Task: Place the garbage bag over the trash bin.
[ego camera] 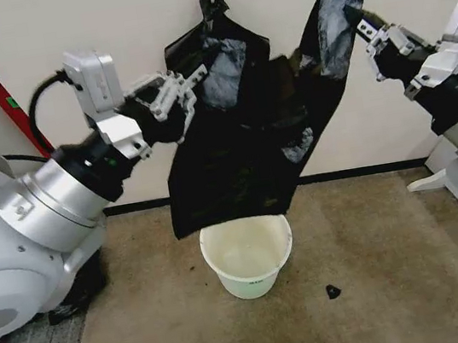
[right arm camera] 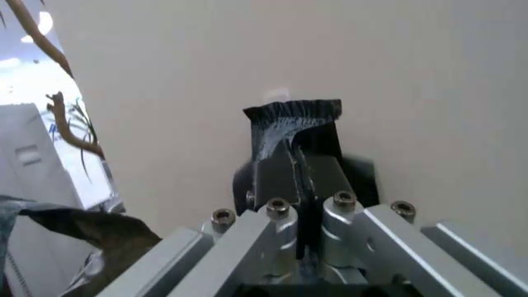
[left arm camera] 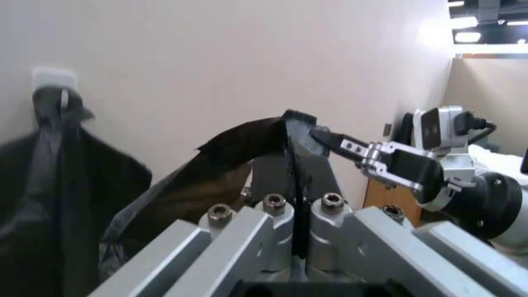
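Held up against the wall between two clamped grippers, the garbage bag (ego camera: 245, 134) is spread above the trash bin (ego camera: 248, 257) on the carpet, one top corner pinched by the left gripper (ego camera: 185, 87) and the other by the right gripper (ego camera: 363, 26).

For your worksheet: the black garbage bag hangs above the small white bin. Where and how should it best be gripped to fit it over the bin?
Probably at the top edge, two corners pinched apart, as the left gripper and right gripper do: the thin garbage bag hangs limp over the trash bin, so spread grips from either side would open its mouth.
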`<state>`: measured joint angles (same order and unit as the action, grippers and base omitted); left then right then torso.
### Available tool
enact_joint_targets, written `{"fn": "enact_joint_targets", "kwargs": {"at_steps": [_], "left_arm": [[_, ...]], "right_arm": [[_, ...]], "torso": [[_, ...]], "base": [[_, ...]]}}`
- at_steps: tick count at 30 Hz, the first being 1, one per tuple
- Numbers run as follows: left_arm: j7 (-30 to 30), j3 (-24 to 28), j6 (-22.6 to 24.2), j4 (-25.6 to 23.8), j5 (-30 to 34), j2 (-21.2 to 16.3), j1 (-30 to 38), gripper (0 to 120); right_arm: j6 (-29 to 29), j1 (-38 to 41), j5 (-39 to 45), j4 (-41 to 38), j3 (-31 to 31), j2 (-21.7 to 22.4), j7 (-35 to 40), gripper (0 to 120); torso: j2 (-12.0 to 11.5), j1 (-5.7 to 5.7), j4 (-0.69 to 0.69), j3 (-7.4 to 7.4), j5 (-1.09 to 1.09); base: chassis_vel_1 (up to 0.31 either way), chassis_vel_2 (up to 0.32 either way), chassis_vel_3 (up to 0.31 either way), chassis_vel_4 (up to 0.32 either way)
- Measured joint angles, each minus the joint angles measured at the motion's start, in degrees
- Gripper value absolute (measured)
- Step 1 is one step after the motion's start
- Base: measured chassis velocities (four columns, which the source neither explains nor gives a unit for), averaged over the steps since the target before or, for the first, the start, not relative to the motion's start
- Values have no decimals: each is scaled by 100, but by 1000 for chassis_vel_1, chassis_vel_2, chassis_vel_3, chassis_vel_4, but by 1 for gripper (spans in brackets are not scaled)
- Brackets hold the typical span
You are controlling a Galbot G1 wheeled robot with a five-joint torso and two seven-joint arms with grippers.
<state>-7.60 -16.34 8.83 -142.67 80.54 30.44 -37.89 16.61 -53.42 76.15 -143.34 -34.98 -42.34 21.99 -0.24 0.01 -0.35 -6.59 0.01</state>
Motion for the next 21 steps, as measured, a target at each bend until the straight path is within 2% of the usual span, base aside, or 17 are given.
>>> {"fn": "enact_joint_targets", "kwargs": {"at_steps": [2,10,21], "left_arm": [[166,1,-32,48,-353,70,-317,0],[475,64,-149,343,-1117,254,-861,0],[665,275,-222,891,-1316,367,-481,0]], "right_arm": [[60,-135,-145,3,133,-177,-45,0],[100,-502,-640,8,316,-522,-294,0],[78,-484,-679,9,300,-499,-353,0]], "torso": [[0,0,1,0,0],[0,0,1,0,0],[0,0,1,0,0]], "base": [[0,0,0,0],[0,0,0,0],[0,0,0,0]]}}
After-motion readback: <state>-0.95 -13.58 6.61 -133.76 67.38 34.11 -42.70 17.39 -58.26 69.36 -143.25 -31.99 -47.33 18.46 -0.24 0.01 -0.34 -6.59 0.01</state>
